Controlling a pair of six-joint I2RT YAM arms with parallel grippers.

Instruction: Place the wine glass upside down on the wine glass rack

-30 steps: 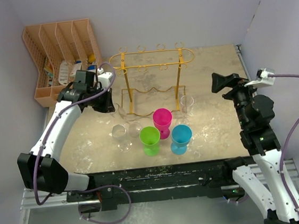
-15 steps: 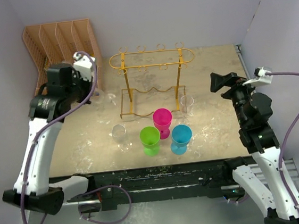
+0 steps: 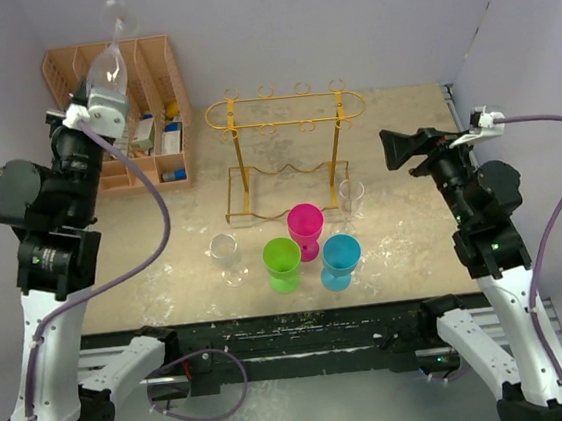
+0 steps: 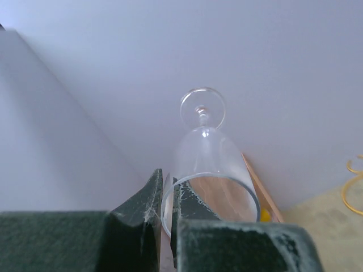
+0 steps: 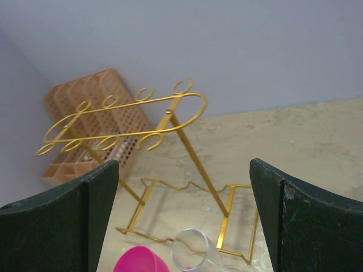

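Your left end effector (image 3: 105, 86) is clamped on the wine glass (image 3: 111, 49), pinching the wall of the bowl at its rim. In the left wrist view the two fingers (image 4: 144, 212) stand almost together, with the rim running through the narrow gap between them. The wine glass (image 4: 205, 161) reaches away from the end effector (image 4: 167, 180): its mouth is at the fingers and its stem and round foot are at the far end.

In the top view you hold the glass high off the surface, in front of the back wall and over the peach slotted file organiser (image 3: 158, 75). It is well apart from the wine glass rack (image 3: 239, 165) and to its left.

The gold wire rack stands upright on the surface (image 3: 402, 117) mid-table. A pink cup (image 3: 305, 224), a green cup (image 3: 282, 259) and a blue cup (image 3: 341, 255) stand just in front of it.

Your right end effector (image 3: 395, 148) hangs to the right of the rack with its fingers spread wide and nothing between them. In the right wrist view the rack (image 5: 180, 133) shows between the parted fingers of the end effector (image 5: 182, 164).
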